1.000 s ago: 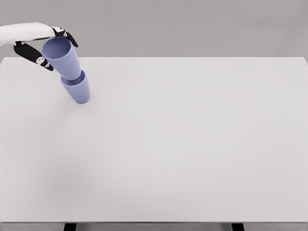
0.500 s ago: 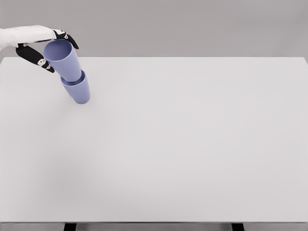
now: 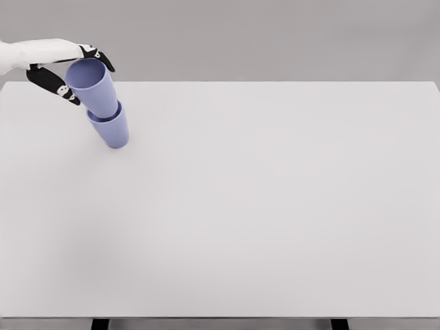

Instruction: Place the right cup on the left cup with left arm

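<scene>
Two lavender cups stand tilted at the table's far left, one nested in the other. The lower cup [image 3: 114, 130] rests on the table [image 3: 275, 206] and leans to the upper left. The upper cup [image 3: 97, 91] sits with its base inside the lower one, its open mouth facing up and left. My left hand [image 3: 89, 81] comes in from the upper left edge and is closed around the upper cup's rim, the thumb [image 3: 53, 82] on its near-left side and the fingers [image 3: 100, 56] over its far side. The right arm is out of sight.
The white table spans nearly the whole head view. A grey wall lies beyond its far edge, and two dark table legs [image 3: 100, 324] show below the near edge.
The left hand and the upper cup have shifted slightly right and down, so the upper cup sits a little deeper in the lower one. The lower cup has stayed put.
</scene>
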Controlling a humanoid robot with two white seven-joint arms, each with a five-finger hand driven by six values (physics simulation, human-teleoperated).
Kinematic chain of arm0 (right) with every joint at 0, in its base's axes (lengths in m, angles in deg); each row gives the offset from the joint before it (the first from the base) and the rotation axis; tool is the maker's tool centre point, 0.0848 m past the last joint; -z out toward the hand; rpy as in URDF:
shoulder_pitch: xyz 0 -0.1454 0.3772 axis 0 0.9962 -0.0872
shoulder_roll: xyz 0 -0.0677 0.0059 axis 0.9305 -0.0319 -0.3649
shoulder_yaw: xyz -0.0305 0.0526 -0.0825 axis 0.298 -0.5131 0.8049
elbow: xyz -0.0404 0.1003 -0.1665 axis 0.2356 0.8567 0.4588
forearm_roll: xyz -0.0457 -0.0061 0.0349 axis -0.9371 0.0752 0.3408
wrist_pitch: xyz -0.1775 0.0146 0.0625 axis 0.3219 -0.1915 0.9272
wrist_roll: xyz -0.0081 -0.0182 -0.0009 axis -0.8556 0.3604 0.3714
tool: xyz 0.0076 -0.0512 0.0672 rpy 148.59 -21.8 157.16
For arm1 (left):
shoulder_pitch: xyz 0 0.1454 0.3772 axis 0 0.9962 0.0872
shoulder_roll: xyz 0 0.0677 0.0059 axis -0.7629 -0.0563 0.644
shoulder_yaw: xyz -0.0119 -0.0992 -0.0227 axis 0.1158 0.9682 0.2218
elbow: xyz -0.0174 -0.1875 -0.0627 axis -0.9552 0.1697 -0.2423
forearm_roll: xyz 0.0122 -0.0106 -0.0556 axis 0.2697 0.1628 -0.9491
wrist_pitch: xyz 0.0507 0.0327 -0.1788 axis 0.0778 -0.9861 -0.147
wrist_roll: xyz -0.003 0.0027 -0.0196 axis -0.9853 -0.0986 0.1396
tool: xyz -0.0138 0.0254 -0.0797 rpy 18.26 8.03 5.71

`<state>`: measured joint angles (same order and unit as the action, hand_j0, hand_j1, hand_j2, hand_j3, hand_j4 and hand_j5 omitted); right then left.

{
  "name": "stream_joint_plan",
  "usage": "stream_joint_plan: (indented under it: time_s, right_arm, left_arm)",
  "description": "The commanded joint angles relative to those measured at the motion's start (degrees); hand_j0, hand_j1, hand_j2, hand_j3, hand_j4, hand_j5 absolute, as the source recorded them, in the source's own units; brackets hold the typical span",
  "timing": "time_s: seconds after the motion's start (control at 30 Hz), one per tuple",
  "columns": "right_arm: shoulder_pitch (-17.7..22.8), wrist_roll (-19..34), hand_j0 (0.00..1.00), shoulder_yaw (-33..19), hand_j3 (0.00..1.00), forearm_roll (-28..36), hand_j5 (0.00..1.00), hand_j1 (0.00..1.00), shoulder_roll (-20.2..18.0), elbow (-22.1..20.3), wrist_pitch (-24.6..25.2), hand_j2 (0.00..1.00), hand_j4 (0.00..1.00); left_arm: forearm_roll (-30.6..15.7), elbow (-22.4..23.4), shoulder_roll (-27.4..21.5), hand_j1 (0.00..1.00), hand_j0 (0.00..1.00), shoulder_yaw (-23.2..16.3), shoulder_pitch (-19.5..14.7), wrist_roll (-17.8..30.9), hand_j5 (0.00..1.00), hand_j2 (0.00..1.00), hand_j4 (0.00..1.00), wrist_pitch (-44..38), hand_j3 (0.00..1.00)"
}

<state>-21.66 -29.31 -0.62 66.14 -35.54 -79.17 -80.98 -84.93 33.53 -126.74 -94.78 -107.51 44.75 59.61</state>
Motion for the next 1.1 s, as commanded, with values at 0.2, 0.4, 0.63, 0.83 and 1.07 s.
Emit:
stream_joint_plan:
  time_s: [0.2, 0.4, 0.63, 0.83, 1.07]
  right_arm:
    - [0.00, 0.02, 1.00, 0.00, 1.00, -0.07, 1.00, 1.00, 0.00, 0.01, -0.04, 1.00, 1.00]
    - [0.00, 0.02, 1.00, -0.09, 1.00, -0.07, 1.00, 1.00, 0.00, 0.01, -0.04, 1.00, 1.00]
    - [0.00, 0.02, 1.00, 0.00, 1.00, -0.07, 1.00, 1.00, 0.00, 0.01, -0.04, 1.00, 1.00]
    - [0.00, 0.02, 1.00, 0.00, 1.00, -0.07, 1.00, 1.00, 0.00, 0.01, -0.04, 1.00, 1.00]
    - [0.00, 0.02, 1.00, 0.00, 1.00, -0.07, 1.00, 1.00, 0.00, 0.01, -0.04, 1.00, 1.00]
  left_arm:
    - [-0.21, 0.03, 0.03, 0.61, 0.61, 0.12, 0.44, -0.02, 0.61, 0.61, 0.61, -0.14, 0.61]
    - [-0.03, 0.03, 0.03, 0.74, 0.74, 0.21, 0.44, -0.22, 0.74, 0.74, 0.74, -0.14, 0.74]
    - [0.05, 0.03, 0.03, 0.84, 0.84, 0.30, 0.44, -1.19, 0.84, 0.84, 0.84, -0.14, 0.84]
    - [0.41, 0.03, 0.03, 0.94, 0.94, 0.30, 0.44, -1.36, 0.94, 0.94, 0.94, -0.14, 0.94]
    - [0.32, -0.67, -0.58, 0.98, 0.98, 0.56, 0.53, -1.36, 0.98, 0.98, 0.98, -0.14, 0.98]
